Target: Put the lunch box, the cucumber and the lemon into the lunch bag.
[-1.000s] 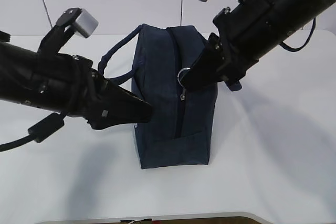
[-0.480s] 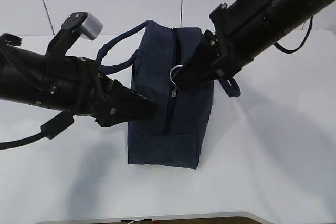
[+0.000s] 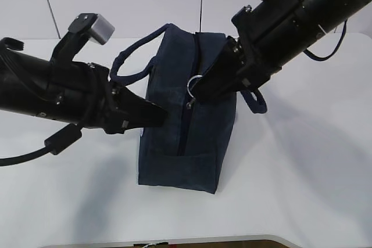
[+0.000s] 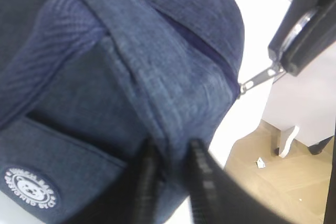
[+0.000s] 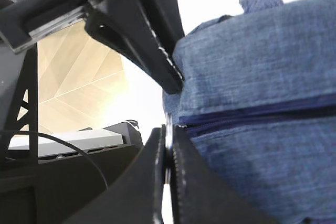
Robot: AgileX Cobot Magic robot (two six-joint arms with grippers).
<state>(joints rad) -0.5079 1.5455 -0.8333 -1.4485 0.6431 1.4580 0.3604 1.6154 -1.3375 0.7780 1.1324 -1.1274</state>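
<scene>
The dark navy lunch bag [image 3: 186, 114] stands on the white table, its top zipper closed along most of its length. My right gripper [image 3: 200, 88] is shut on the metal ring pull [image 3: 195, 81] of the zipper; the ring shows clamped between the jaws in the right wrist view [image 5: 168, 145]. My left gripper [image 3: 160, 117] is shut on a fold of the bag's fabric at its left side, as the left wrist view [image 4: 170, 156] shows. The bag's round white logo [image 4: 29, 187] is in view. The lunch box, cucumber and lemon are out of view.
The bag's two loop handles [image 3: 131, 62] hang off its left and right sides. The white table [image 3: 302, 172] reaches to its front edge at the bottom of the exterior view. A white wall stands behind.
The bag has turned and shifted slightly left at its base. My right gripper has drawn the ring pull a little up and left. My left gripper has closed on the fabric.
</scene>
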